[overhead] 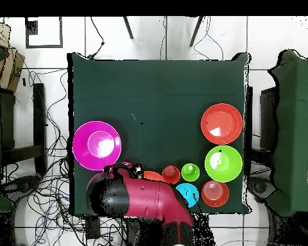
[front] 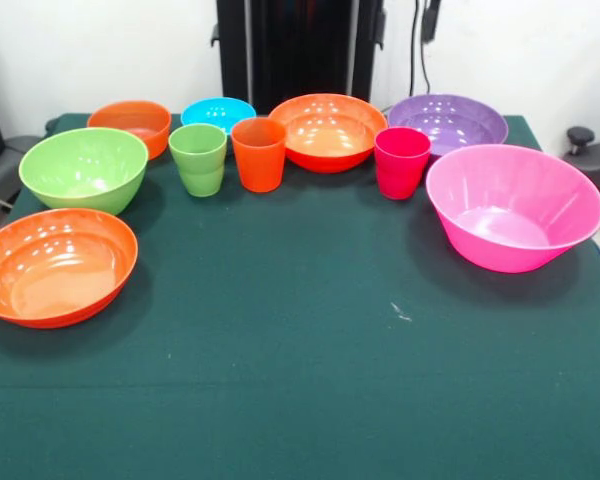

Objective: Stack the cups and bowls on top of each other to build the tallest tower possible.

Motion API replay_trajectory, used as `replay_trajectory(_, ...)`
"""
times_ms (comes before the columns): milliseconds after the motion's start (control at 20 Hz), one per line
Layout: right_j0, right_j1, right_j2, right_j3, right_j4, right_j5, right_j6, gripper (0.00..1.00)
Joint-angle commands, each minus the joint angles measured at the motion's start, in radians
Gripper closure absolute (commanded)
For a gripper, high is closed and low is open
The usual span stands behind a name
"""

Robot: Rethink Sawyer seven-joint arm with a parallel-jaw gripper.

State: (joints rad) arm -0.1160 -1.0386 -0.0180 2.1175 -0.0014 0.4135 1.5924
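Observation:
Nothing is stacked; every piece stands alone on the green table [front: 310,380]. The three cups form a row: light green cup [front: 198,158], orange cup [front: 259,152], magenta-red cup [front: 401,161]. Behind them sit a small orange bowl [front: 128,122], a small blue bowl [front: 218,112], a wide orange bowl [front: 327,128] and a purple bowl [front: 447,122]. The large pink bowl [front: 513,205] is at the right. At the left are the green bowl [front: 83,168] and a second wide orange bowl [front: 57,265]. Only the red arm [overhead: 156,200] shows overhead, folded over the purple bowl. The gripper is out of view.
Overhead, the pink bowl [overhead: 97,145] lies near one table edge, and the wide orange bowl [overhead: 222,123] and green bowl [overhead: 222,163] near the opposite edge. Cables and chairs surround the table [overhead: 156,90].

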Motion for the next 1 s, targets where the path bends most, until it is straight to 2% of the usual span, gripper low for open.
replay_trajectory(50,-0.029,0.175,0.068,-0.029,-0.042,-0.135,0.118,0.00)
replay_trajectory(250,-0.020,0.208,0.051,-0.029,-0.048,-0.189,0.131,0.00)
replay_trajectory(400,-0.024,0.259,0.045,-0.032,-0.062,-0.258,0.131,0.00)
replay_trajectory(650,-0.057,0.346,0.073,-0.044,-0.062,-0.331,0.121,0.00)
replay_trajectory(1000,-0.088,0.361,0.088,-0.040,-0.067,-0.349,0.106,0.00)
